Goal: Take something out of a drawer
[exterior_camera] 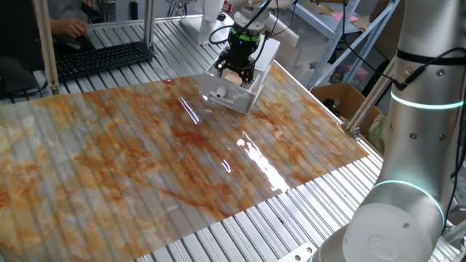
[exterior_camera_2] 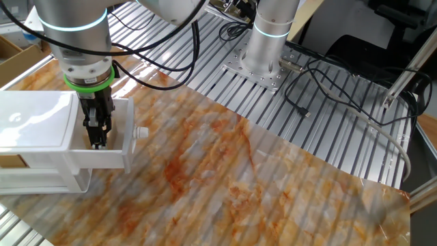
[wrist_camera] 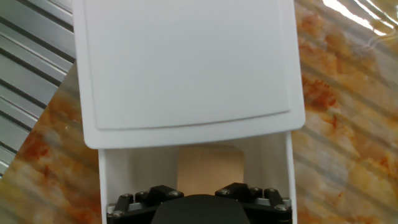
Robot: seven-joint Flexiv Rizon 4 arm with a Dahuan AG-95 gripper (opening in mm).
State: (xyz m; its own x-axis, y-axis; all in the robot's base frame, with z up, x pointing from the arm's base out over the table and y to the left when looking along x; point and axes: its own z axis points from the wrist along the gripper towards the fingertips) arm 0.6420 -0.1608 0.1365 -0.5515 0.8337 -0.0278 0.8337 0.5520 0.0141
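The drawer unit (exterior_camera: 240,91) of white plastic (wrist_camera: 186,62) stands at the far edge of the marbled mat, and its drawer (exterior_camera_2: 119,147) is pulled out. A light tan wooden cube (wrist_camera: 210,168) sits in the open drawer, right under the hand. It also shows between the black fingers in one fixed view (exterior_camera: 231,75). My gripper (exterior_camera_2: 95,137) reaches straight down into the open drawer, its fingers wide open above the cube. The fingertips are hidden in the hand view.
A small white knob (exterior_camera_2: 141,132) sticks out of the drawer front. A keyboard (exterior_camera: 102,58) lies at the back left and a cardboard box (exterior_camera: 342,98) stands off the right edge. A second arm's base (exterior_camera_2: 270,34) and cables (exterior_camera_2: 328,89) lie beyond the mat.
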